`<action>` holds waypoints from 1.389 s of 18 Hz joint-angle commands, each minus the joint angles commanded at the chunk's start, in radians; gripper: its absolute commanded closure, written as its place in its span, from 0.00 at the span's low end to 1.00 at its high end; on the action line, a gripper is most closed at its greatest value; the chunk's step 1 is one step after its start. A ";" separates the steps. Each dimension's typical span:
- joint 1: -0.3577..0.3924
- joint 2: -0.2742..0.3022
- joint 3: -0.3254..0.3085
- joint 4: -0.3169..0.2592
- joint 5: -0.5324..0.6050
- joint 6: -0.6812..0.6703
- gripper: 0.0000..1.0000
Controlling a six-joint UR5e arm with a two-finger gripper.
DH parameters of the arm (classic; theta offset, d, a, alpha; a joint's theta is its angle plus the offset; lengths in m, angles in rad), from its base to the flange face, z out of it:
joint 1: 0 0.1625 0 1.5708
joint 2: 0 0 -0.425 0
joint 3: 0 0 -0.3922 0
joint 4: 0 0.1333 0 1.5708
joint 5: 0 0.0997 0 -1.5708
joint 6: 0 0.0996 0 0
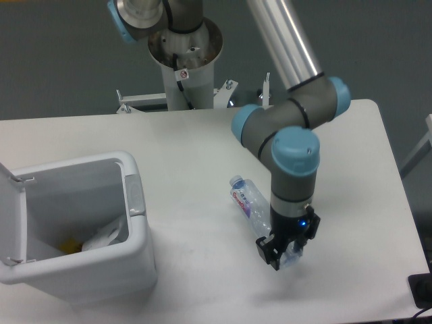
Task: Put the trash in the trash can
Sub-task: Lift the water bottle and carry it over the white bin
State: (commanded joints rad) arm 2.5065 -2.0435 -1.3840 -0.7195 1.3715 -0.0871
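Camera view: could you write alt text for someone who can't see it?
A robot arm's gripper holds the bottom end of a clear water bottle above a white table. An open white trash can stands to the left.

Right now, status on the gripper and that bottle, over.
Gripper shut on the clear plastic water bottle at its base end. White boxy trash can open, off to the side. Bare table between them.

Table (182,148) is plain white, bin (138,263) at 9 o'clock is white with a grey tab (136,197). Clear bottle (248,202), pale blue cap, red-blue label. Arm (287,61) is silver-grey with light blue joint caps, black gripper (283,251).
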 joint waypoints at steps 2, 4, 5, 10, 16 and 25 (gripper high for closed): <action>0.003 0.022 0.069 0.002 -0.025 -0.071 0.37; 0.005 0.035 0.141 0.005 -0.046 -0.121 0.37; 0.005 0.040 0.167 0.014 -0.061 -0.144 0.37; -0.018 0.109 0.189 0.081 -0.106 -0.149 0.37; -0.138 0.164 0.187 0.083 -0.104 -0.103 0.37; -0.356 0.138 0.140 0.164 -0.100 -0.079 0.37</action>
State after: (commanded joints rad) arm 2.1509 -1.9051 -1.2440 -0.5554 1.2717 -0.1658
